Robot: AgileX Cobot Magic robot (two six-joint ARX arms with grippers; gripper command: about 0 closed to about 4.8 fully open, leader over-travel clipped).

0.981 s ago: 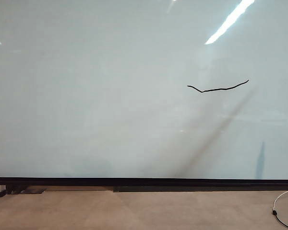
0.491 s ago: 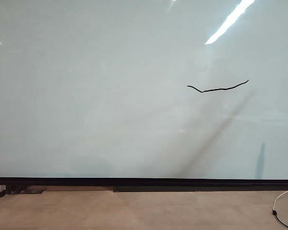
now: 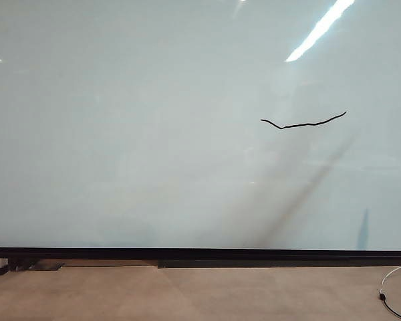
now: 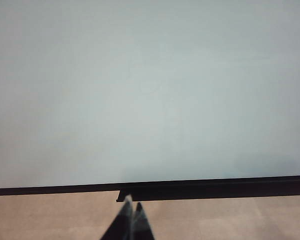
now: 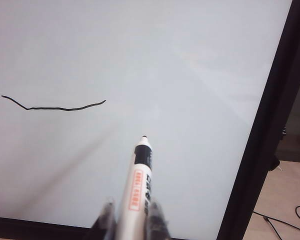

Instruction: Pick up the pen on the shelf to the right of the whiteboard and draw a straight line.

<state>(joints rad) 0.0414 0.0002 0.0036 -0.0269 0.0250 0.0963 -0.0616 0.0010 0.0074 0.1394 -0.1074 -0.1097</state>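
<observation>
Large glossy pale white-grey whiteboard (image 3: 154,134) with a black strip along its lower edge, taken as the landmark throughout.

Far left of the board's span: left gripper (image 4: 131,220), black, two tips pressed together with nothing between them, low before the black strip, pointing at bare board. Out of sight in the exterior view.

Right of the board's middle: thin black, slightly wavy marker stroke, the straight line (image 3: 305,122), roughly level, sagging near its left end and rising toward its right end. Drawing step judged done.

Further right, near the board's black right frame: right gripper (image 5: 131,217), clear-tipped jaws clamped on the slim white-barrelled pen (image 5: 137,185) with red lettering and a dark tip. Long axis of the pen running straight out from the jaws toward the board, tip apparently lifted clear of the surface, below and to the right of the stroke's right end. Right arm alone carrying the tool, and by far the nearer to the stroke. Any further stroke likely to need the tip pushed forward along that axis until it meets the board. Shelf not visible.
</observation>
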